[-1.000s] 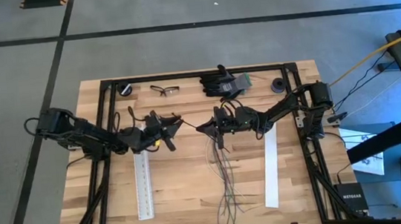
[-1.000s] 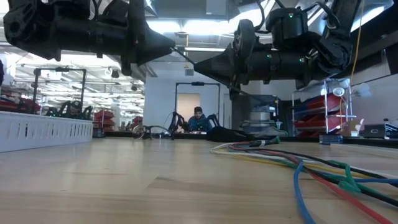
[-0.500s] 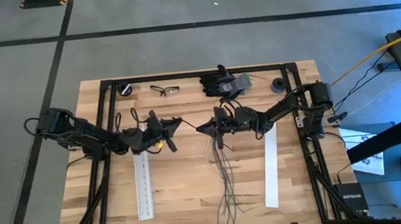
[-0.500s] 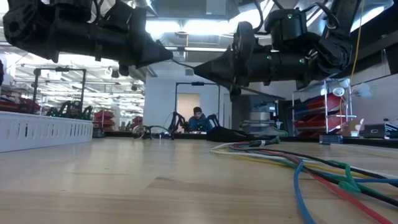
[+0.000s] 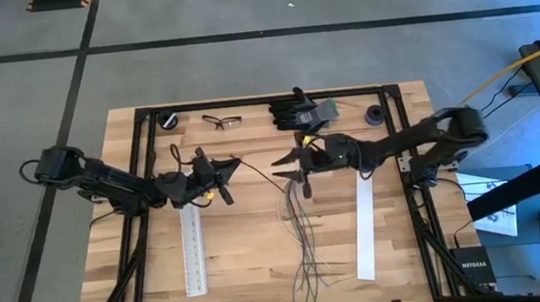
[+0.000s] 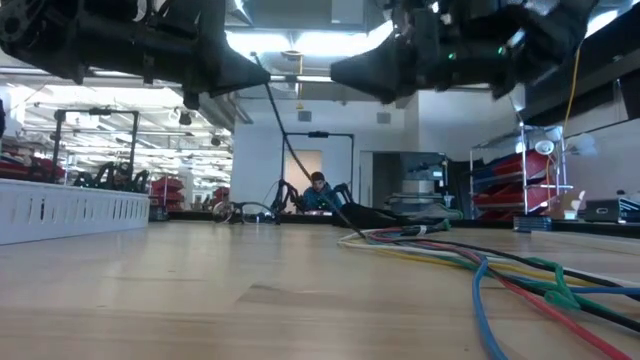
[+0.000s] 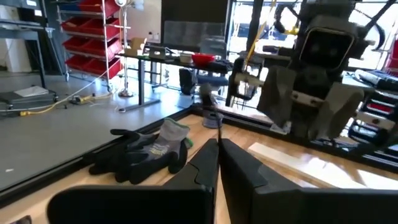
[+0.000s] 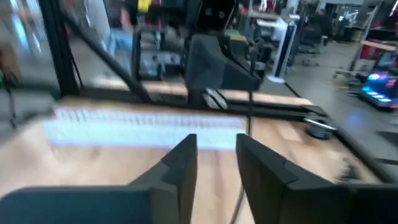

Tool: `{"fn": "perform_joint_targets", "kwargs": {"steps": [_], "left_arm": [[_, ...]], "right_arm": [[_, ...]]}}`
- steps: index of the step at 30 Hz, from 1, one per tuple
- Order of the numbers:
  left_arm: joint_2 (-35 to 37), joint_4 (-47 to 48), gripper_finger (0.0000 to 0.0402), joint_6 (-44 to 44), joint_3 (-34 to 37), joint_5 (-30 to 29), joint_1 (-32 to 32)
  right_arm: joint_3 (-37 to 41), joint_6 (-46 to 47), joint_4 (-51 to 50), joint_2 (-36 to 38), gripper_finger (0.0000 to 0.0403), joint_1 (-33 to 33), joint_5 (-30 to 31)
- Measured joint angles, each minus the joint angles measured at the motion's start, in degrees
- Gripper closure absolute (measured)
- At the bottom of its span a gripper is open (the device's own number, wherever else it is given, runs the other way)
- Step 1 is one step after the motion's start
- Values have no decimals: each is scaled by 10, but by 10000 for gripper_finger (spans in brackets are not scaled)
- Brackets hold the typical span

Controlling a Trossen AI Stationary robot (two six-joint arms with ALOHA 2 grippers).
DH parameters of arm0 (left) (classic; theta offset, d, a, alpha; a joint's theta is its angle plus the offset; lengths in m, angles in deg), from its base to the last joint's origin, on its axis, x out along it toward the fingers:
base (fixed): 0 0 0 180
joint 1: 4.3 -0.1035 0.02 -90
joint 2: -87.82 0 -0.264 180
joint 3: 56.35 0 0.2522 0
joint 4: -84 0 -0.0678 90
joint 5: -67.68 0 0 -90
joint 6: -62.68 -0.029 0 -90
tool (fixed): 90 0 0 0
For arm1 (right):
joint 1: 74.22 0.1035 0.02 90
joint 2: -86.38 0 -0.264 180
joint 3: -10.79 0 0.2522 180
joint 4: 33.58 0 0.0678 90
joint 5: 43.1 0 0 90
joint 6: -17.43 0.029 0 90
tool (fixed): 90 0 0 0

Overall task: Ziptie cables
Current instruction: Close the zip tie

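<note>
The thin dark, brown and greenish floppy cables (image 5: 299, 233) splay down the frame's centre. The left gripper (image 5: 235, 162), pinched tight, holds one strand; the right gripper (image 5: 280, 166) is slightly parted, empty. Pulling could scatter them.

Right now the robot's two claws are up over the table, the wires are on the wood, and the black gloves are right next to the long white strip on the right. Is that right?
Not quite. The black gloves lie at the table's far edge, beside the safety glasses, well apart from the white strip. The high view shows it. The left gripper and right gripper do hang above the table, over the cables.
</note>
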Motion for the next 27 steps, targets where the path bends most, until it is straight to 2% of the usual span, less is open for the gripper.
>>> {"fn": "perform_joint_targets", "kwargs": {"steps": [5, 7, 10, 14, 18, 20, 24, 27], "left_arm": [[16, 4, 401, 14, 0, 3, 0], [18, 4, 401, 16, 0, 4, 2], [20, 6, 401, 22, 0, 5, 4], [20, 7, 401, 32, 0, 8, 4], [20, 7, 401, 40, 0, 9, 4], [20, 11, 401, 41, 0, 9, 4], [20, 15, 401, 44, 0, 9, 4], [20, 15, 401, 51, 0, 10, 3]], "right_arm": [[-17, -192, -233, 93, 280, 0, 86], [-17, -273, -299, 104, 279, 0, 102], [-16, -345, -348, 89, 279, 0, 101], [-15, -474, -328, 19, 279, 0, 107], [-16, -623, -228, -64, 279, -1, 146], [-16, -686, -169, -105, 279, -1, 145], [-16, -772, -79, -165, 279, 0, 140], [-16, -813, -61, -186, 279, 1, 125]]}}
